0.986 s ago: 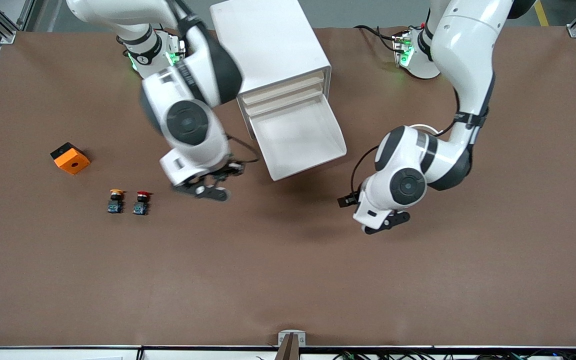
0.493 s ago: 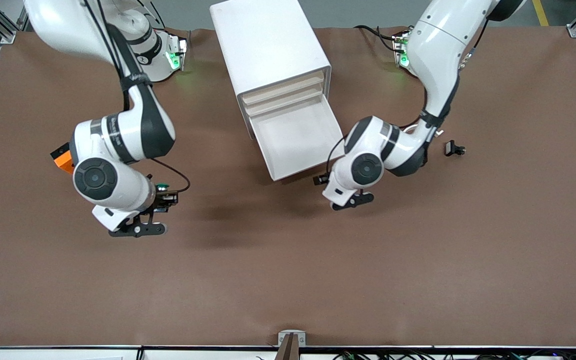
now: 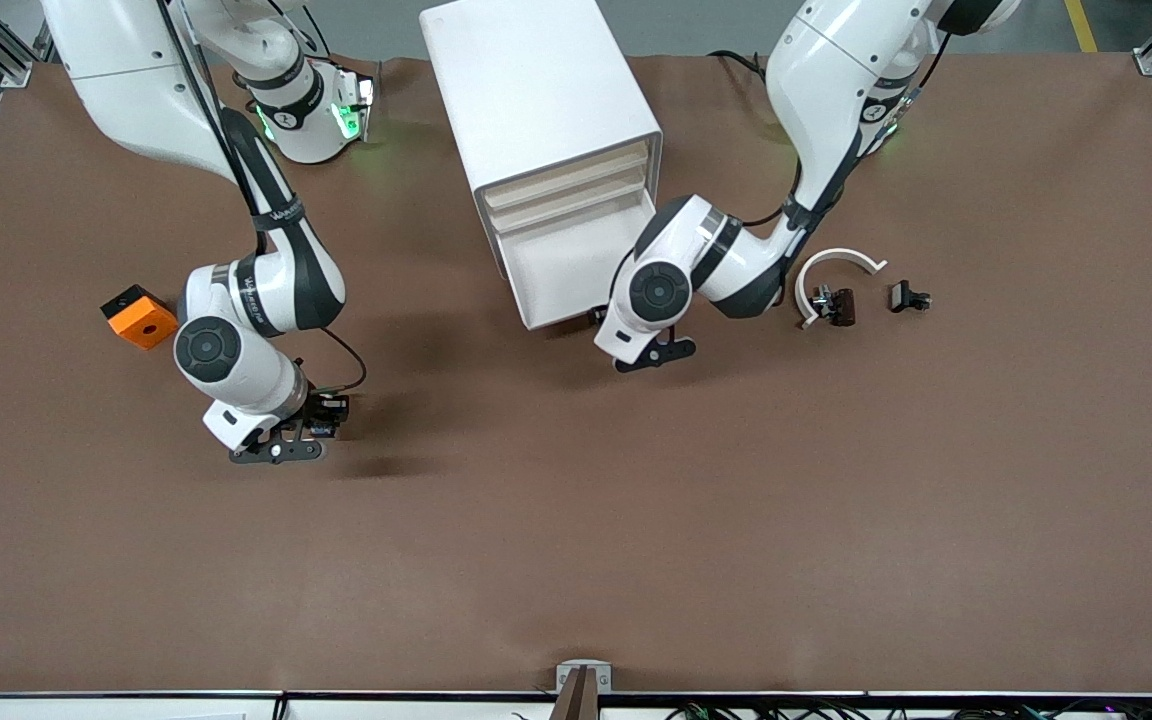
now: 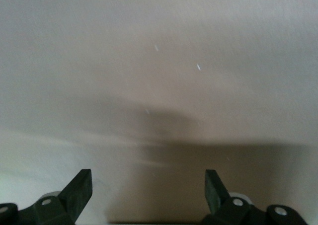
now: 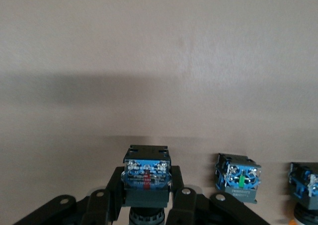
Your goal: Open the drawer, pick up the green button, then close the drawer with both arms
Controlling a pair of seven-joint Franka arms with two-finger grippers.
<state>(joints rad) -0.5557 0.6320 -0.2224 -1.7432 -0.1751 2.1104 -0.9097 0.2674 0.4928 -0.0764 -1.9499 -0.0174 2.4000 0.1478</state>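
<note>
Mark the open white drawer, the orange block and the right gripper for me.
open white drawer (image 3: 576,265), front view, tray floor
orange block (image 3: 141,317), front view, top face
right gripper (image 5: 147,195), right wrist view, between fingertips

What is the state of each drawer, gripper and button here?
Bottom drawer: pulled partly out, nothing visible inside.
Upper three drawers: shut.
Left gripper: jaws open, empty, in front of the open drawer.
Right gripper: jaws shut on the button, low over the table.

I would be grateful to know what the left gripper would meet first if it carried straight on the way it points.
Probably the table: the open left gripper faces a pale surface filling its wrist view, seemingly the table top, though depth is unclear.
</note>
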